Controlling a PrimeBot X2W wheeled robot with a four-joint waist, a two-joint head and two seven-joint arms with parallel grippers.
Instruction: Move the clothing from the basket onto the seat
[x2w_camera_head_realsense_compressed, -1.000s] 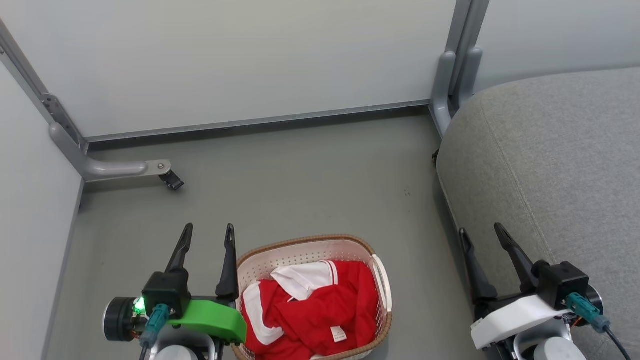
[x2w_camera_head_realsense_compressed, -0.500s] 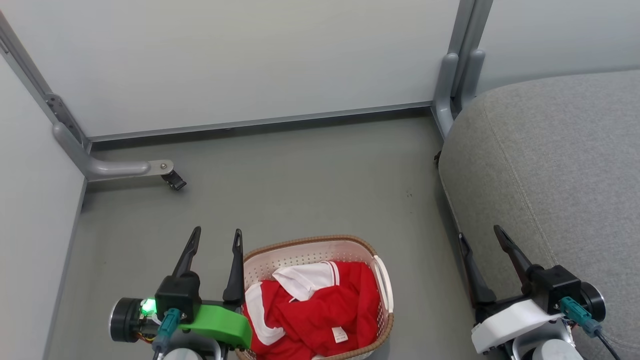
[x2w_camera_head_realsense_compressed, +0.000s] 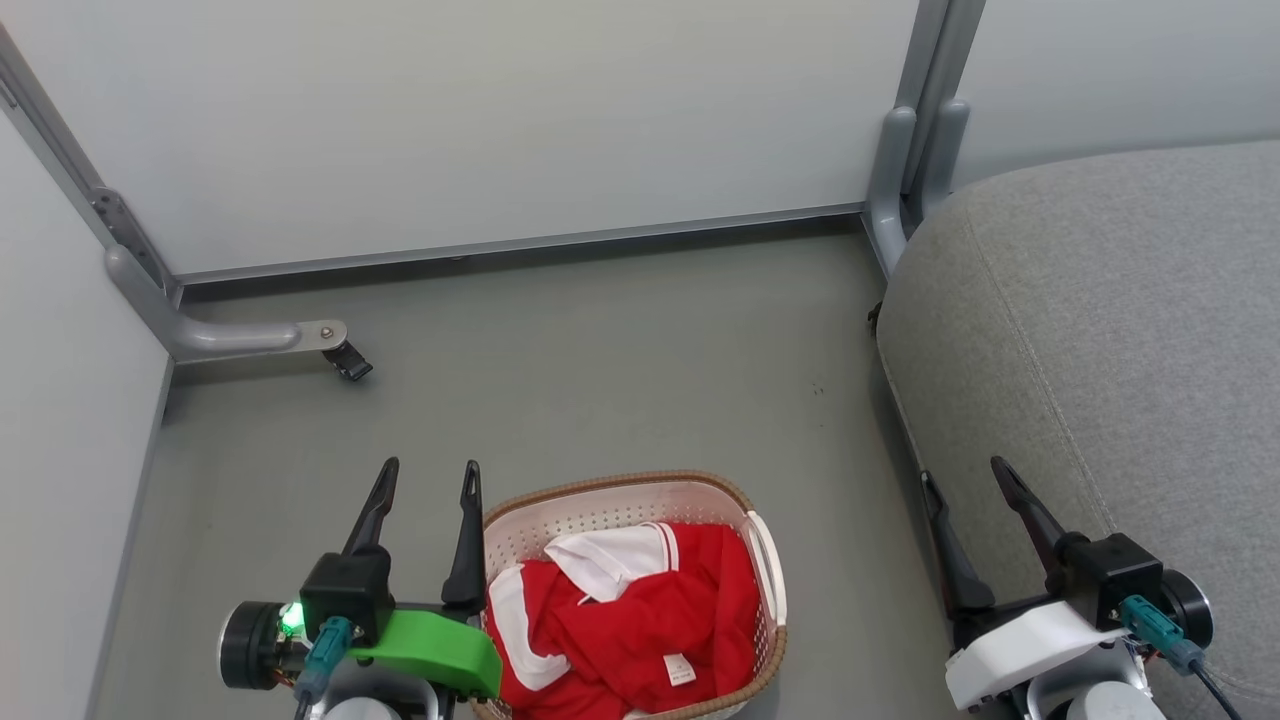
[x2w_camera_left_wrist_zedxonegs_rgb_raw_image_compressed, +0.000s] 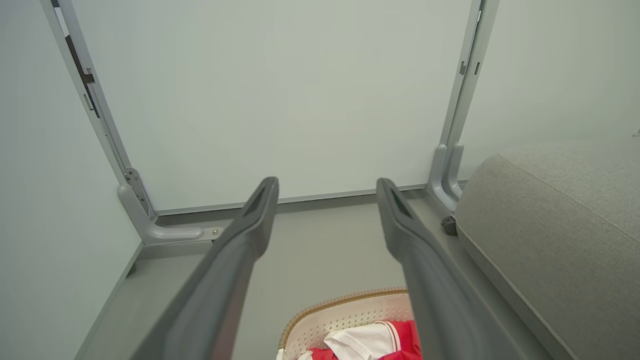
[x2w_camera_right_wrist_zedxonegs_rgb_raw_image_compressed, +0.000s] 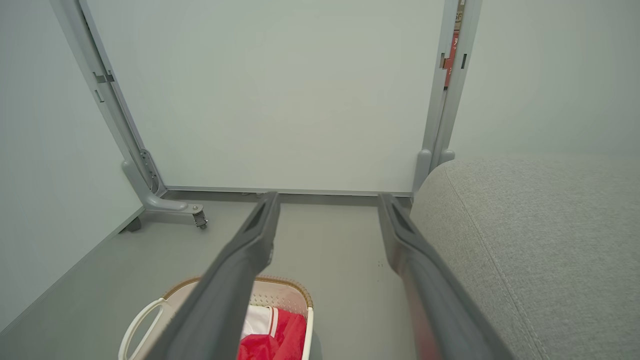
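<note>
The red clothing (x2w_camera_head_realsense_compressed: 630, 620) with white collar and trim lies bunched in the cream basket (x2w_camera_head_realsense_compressed: 620, 490) on the floor, low in the head view. My left gripper (x2w_camera_head_realsense_compressed: 430, 475) hovers just left of the basket's rim, open and empty. Over the near edge of the grey seat (x2w_camera_head_realsense_compressed: 1120, 330) my right gripper (x2w_camera_head_realsense_compressed: 965, 475) stands open and empty. The left wrist view catches the basket (x2w_camera_left_wrist_zedxonegs_rgb_raw_image_compressed: 345, 315), the clothing (x2w_camera_left_wrist_zedxonegs_rgb_raw_image_compressed: 370, 345) and the seat (x2w_camera_left_wrist_zedxonegs_rgb_raw_image_compressed: 560, 210) past my open left gripper (x2w_camera_left_wrist_zedxonegs_rgb_raw_image_compressed: 327, 182). Beyond the open right gripper (x2w_camera_right_wrist_zedxonegs_rgb_raw_image_compressed: 327, 197) lie the basket (x2w_camera_right_wrist_zedxonegs_rgb_raw_image_compressed: 285, 297), clothing (x2w_camera_right_wrist_zedxonegs_rgb_raw_image_compressed: 272, 335) and seat (x2w_camera_right_wrist_zedxonegs_rgb_raw_image_compressed: 540, 235).
Pale partition panels close off the back and left. A grey panel foot with a black caster (x2w_camera_head_realsense_compressed: 345, 362) sticks out over the floor at the left. A grey post (x2w_camera_head_realsense_compressed: 895, 170) stands in the corner by the seat. Grey floor (x2w_camera_head_realsense_compressed: 600, 370) stretches between basket and back panel.
The left gripper stayed just left of the basket's rim over the last second. The head camera panned a little. The right gripper, basket and clothing kept their places.
</note>
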